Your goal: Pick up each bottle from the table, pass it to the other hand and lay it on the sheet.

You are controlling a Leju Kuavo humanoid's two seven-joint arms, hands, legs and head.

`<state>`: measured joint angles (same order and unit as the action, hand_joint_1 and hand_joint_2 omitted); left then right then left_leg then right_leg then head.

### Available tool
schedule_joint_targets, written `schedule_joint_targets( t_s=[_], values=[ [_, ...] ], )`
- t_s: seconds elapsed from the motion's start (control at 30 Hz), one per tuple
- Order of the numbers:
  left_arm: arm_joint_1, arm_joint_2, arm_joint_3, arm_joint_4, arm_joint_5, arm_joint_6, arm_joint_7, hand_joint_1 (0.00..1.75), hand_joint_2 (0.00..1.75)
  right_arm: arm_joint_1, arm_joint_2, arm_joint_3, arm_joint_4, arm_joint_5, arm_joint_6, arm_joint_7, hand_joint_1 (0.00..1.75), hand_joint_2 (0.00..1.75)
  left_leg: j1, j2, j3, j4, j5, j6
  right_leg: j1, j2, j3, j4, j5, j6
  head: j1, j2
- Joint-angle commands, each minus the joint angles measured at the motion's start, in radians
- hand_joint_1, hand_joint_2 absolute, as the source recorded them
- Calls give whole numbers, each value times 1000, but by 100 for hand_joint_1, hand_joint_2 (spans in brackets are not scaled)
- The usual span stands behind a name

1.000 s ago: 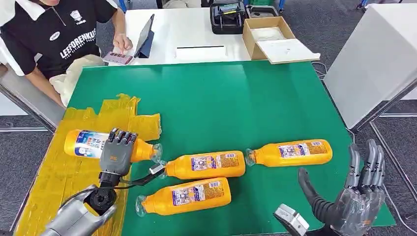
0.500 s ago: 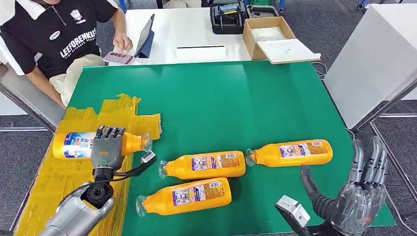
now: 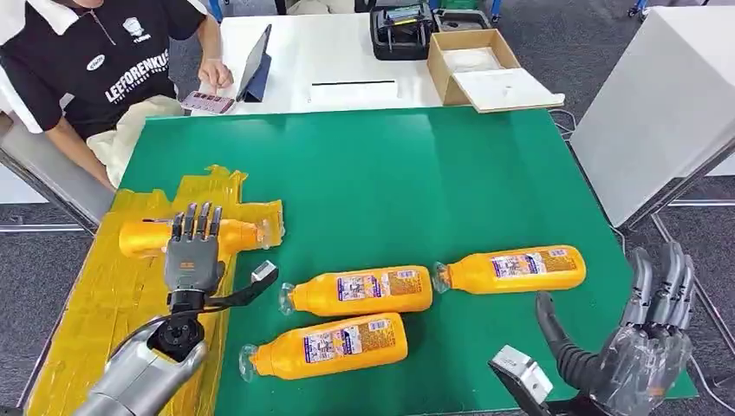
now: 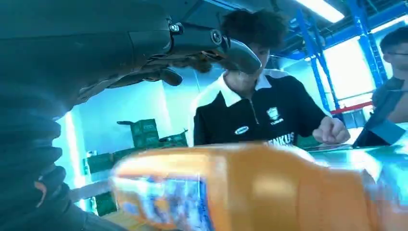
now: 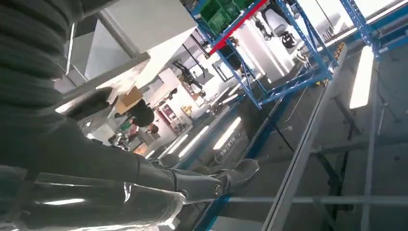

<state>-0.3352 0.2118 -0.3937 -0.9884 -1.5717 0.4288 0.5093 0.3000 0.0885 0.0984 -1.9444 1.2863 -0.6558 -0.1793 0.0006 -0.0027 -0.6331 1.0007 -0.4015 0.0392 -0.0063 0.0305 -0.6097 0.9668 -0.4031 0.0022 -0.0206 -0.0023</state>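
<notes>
As its fingers lift straight and spread, the robot's left hand [image 3: 194,257] lets go of the first bottle [image 3: 208,236], which a second ago was still wrapped in its grip and held over the yellow sheet. That bottle now lies on its side on the yellow sheet [image 3: 104,303], cap toward the green mat [image 3: 407,182], just beyond the hand; whether the fingertips still touch it cannot be told. By this reading, one delivery is finished. East of the sheet, on the mat, three more bottles wait: one [image 3: 357,289] nearest it, another [image 3: 325,347] just below, a third [image 3: 511,268] farthest away. The right hand [image 3: 646,347] hovers wide and empty at the mat's near right corner. A seated person [image 3: 104,61] works behind the sheet.
</notes>
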Motion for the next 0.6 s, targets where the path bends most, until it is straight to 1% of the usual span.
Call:
schedule_joint_targets(
  t_s=[0.03, 0.07, 0.1, 0.13, 0.17, 0.2, 0.23, 0.27, 0.3, 0.33, 0.4, 0.43, 0.47, 0.5, 0.53, 0.57, 0.6],
  values=[
    [-44, -85, 96, 106, 1, -6, -97, 0, 175, -9, -40, -19, 26, -3, -42, 29, 0, 175, 0, -3, 4, 0, -1, -2, 0, -5, 5, 0, -2, 0, 0, 0],
    [-41, -138, 196, 114, 3, 5, -189, 0, 175, -23, -60, -14, 45, 16, -42, 70, 0, 175, 0, -3, 3, 0, 0, -2, 0, -5, 4, -1, -1, 0, 0, 0],
    [-34, -184, 279, 101, 15, 12, -276, 0, 175, -32, -73, -14, 55, 41, -35, 105, 0, 175, 0, -2, 1, 0, 0, -1, 0, -3, 2, -1, 0, 0, 0, 0],
    [-16, -229, 344, 59, 73, 21, -372, 0, 175, -47, -75, -25, 71, 85, -11, 131, 0, 175, 0, -3, 3, 0, 0, -2, 0, -5, 5, -1, -1, 0, 0, 0],
    [-13, -237, 349, 48, 68, 18, -370, 0, 175, -54, -76, -25, 76, 87, -10, 132, 0, 175, 0, -2, 2, 0, 0, -1, 0, -4, 3, -1, 0, 0, 0, 0],
    [-5, -243, 353, 31, 65, 13, -375, 0, 175, -61, -77, -26, 84, 87, -12, 133, 0, 175, 0, -4, 5, 1, -1, -2, 0, -7, 7, -1, -2, 1, 0, 0],
    [16, -262, 374, -14, 114, 3, -430, 0, 175, -68, -83, -27, 93, 111, 27, 142, 0, 175, 0, -1, 2, 0, 0, -1, 0, -3, 3, -1, 0, 0, 0, 0],
    [54, -288, 398, -87, 203, -23, -511, 0, 175, -85, -89, -36, 108, 150, 84, 169, 0, 175, 0, -2, 4, 0, -1, -2, 0, -4, 6, -1, -1, 1, 0, 0],
    [81, -301, 401, -139, 248, -35, -545, 0, 175, -102, -99, -44, 131, 194, 127, 187, 0, 175, 0, -1, 2, 0, 0, -1, 0, -2, 3, -1, 0, 0, 0, 0],
    [115, -309, 392, -203, 270, -40, -558, 0, 175, -133, -113, -48, 162, 232, 165, 207, 0, 175, -1, 0, 3, 0, -1, -1, 0, -2, 5, -2, 0, 1, 0, 0],
    [123, -311, 389, -218, 271, -46, -556, 0, 175, -143, -115, -51, 177, 231, 164, 207, 0, 175, -1, 2, 5, 0, -2, -2, 0, -1, 6, -2, -1, 1, 0, 0],
    [135, -314, 385, -248, 302, -48, -569, 0, 175, -160, -123, -55, 197, 256, 216, 221, 0, 175, 0, 2, 3, 0, -1, -1, 0, 0, 5, -2, 0, 0, 0, 0],
    [144, -318, 379, -273, 345, -47, -593, 0, 175, -187, -151, -41, 223, 272, 281, 219, 0, 175, -1, 2, 5, 0, -3, -2, -1, -1, 7, -1, -1, 0, 0, 0],
    [152, -321, 371, -301, 402, -54, -624, 0, 175, -223, -169, -40, 260, 226, 374, 215, 0, 175, 0, 1, 3, 0, -1, -1, -1, -1, 4, -1, 0, 0, 0, 0],
    [161, -323, 364, -331, 443, -61, -638, 0, 175, -264, -195, -38, 299, 222, 431, 218, 0, 175, -1, -1, 3, 0, -1, -1, -1, -3, 5, -1, -1, 0, 0, 0],
    [170, -328, 356, -367, 500, -66, -654, 0, 175, -315, -224, -37, 360, 238, 481, 228, 0, 175, 0, 1, 1, 0, -1, -1, 0, -2, 3, -2, 1, 0, 0, 0],
    [174, -332, 352, -384, 541, -71, -666, 0, 175, -341, -240, -39, 396, 217, 531, 216, 0, 175, 0, 4, 3, 1, -2, -1, 0, 1, 5, -1, 1, 0, -1, 0]
  ],
)
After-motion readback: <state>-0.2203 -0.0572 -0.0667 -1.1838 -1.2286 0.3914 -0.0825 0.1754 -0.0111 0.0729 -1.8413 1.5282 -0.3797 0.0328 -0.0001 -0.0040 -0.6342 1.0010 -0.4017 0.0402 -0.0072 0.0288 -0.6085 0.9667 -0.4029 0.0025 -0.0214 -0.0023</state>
